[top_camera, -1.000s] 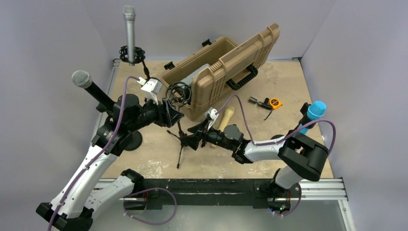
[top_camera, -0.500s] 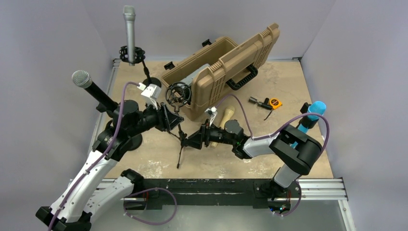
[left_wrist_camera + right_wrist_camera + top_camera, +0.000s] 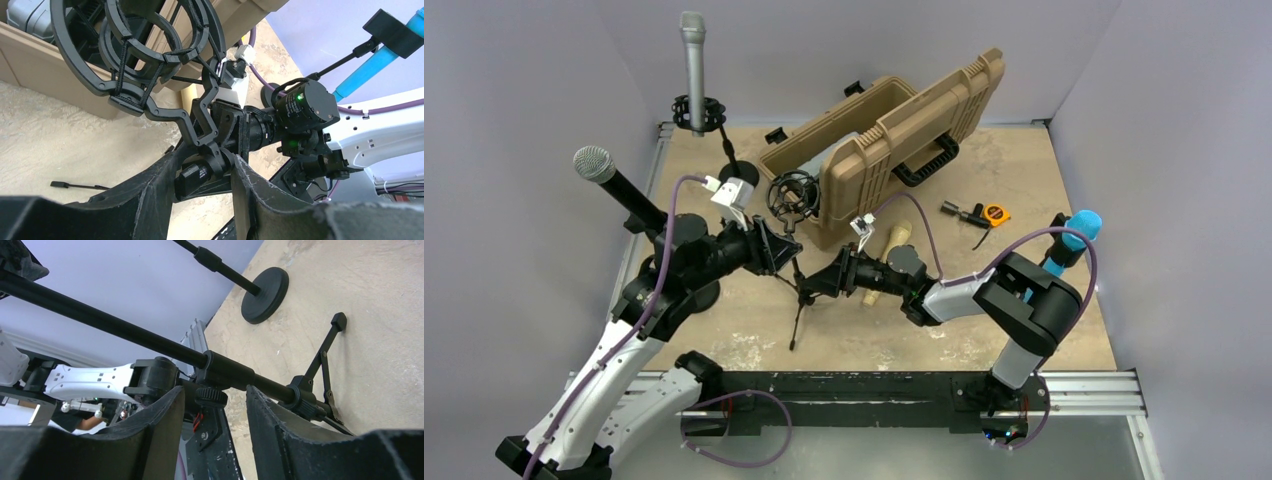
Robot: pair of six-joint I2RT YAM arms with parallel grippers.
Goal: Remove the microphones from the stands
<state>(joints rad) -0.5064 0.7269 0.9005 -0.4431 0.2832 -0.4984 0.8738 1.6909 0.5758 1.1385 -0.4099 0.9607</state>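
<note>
We find the left gripper (image 3: 205, 170) clamped on the tripod stand (image 3: 798, 320) beneath its empty shock mount (image 3: 135, 65). The right gripper (image 3: 212, 397) straddles the stand lower down, grip unclear. The tan microphone (image 3: 894, 243) lies right of the stand, lengthwise front-to-back, nearest the right gripper.

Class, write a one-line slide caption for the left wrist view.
Left gripper clamps the swivel joint beneath an empty shock mount.

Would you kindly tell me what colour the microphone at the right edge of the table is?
The microphone is bright blue, clearest in the top external view.
</note>
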